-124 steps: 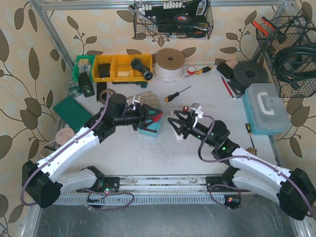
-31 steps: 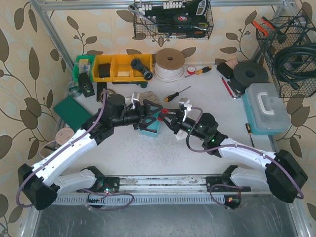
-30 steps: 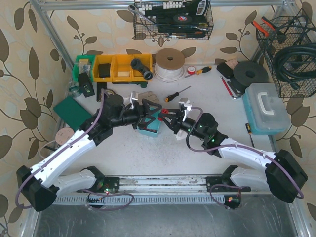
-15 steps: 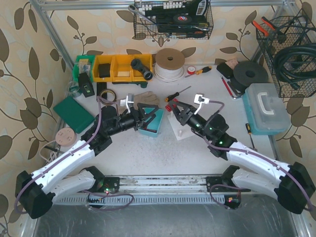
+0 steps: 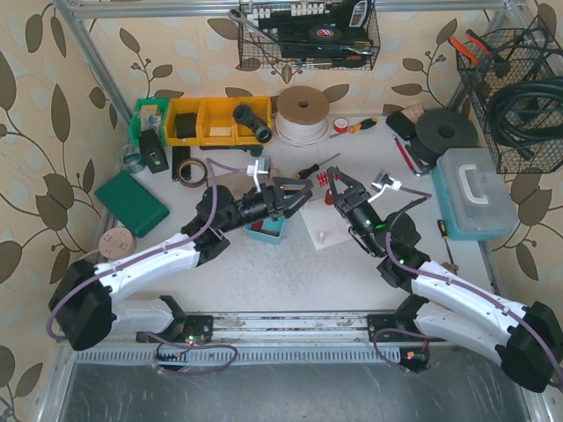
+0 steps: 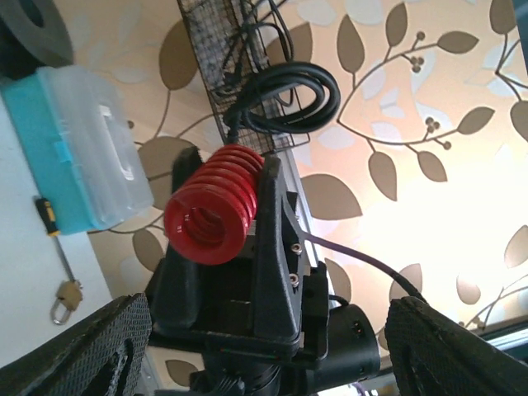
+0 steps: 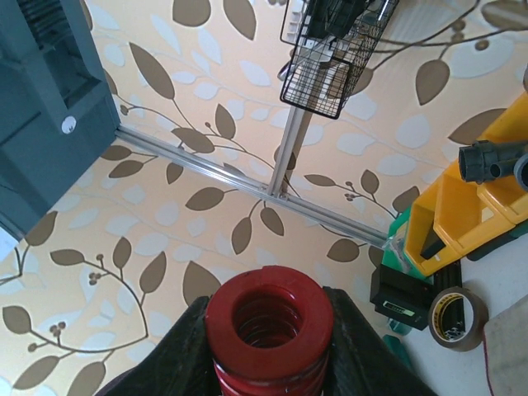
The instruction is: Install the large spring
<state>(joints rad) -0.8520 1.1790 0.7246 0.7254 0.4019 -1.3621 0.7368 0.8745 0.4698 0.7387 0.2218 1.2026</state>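
Observation:
The large red spring (image 7: 268,322) is clamped end-on between my right gripper's (image 7: 271,342) black fingers (image 7: 356,338). In the top view the spring (image 5: 325,179) is held above the table's middle by the right gripper (image 5: 334,183). My left gripper (image 5: 299,195) is just left of it, open and empty, pointing at it. In the left wrist view the spring (image 6: 216,206) sits in the right gripper, a little beyond my left gripper (image 6: 268,330) with its pads wide apart. A teal box (image 5: 266,229) lies on the table under the left gripper.
A white sheet (image 5: 321,224) with a small white peg lies below the grippers. A screwdriver (image 5: 312,167), a tape roll (image 5: 189,170), yellow bins (image 5: 215,119), a wire spool (image 5: 303,112) and a teal toolbox (image 5: 475,193) stand around them.
Both grippers have risen. The right gripper took the spring from the left one and moved to the right. The left gripper swung right and now faces the spring.

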